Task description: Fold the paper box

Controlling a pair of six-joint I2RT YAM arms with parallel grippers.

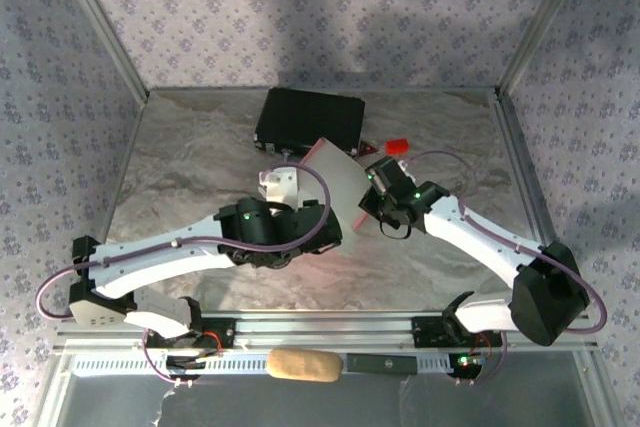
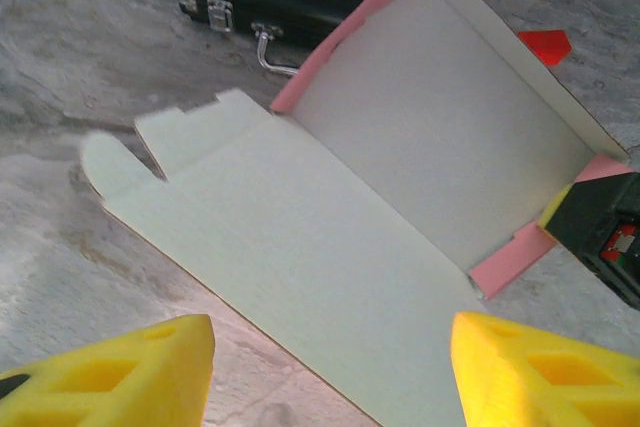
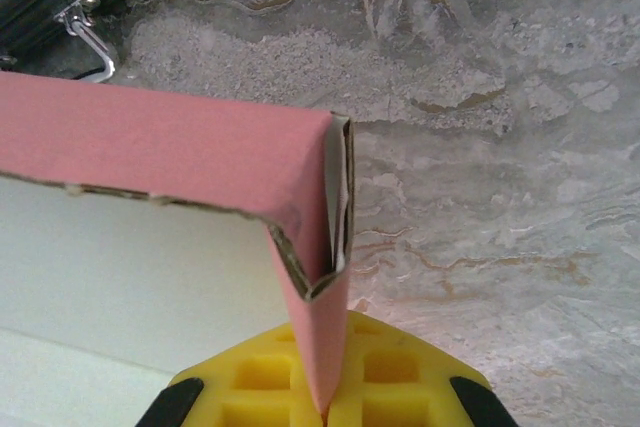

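Marbled grey counter (image 1: 190, 162) runs from the near rail out to walls papered in a small floral print. Closest to me, a tan loaf-shaped thing (image 1: 303, 366) lies on the rail between the two arm bases.

From there both arms reach in towards the middle of the counter. The left pincer (image 2: 330, 367) stands wide open. Its yellow fingertips (image 2: 120, 372) sit well apart on either side of the near end of a pale panel, and I see nothing gripped between them. I cannot tell whether they touch the card.

That panel belongs to the paper box (image 2: 400, 177), which sits mid-counter between the two pincers, partly folded. Its long inner face lies flat towards the left wrist camera, with a rounded tab and a notched tab at the left end. Beyond the crease a second panel tilts upward, with pink flaps raised along both of its short sides. From the top camera this raised part shows as a pale sheet with pink edges leaning between the wrists.

The right pincer (image 3: 325, 387) is closed tight on the box. Its yellow pads (image 3: 390, 372) pinch a pink side wall just below a folded corner where the layers of card overlap.

Just behind the box is a black case (image 1: 308, 119) with metal latches and a wire handle facing the box. A small red block (image 1: 397, 146) lies on the counter beside the case's right end.
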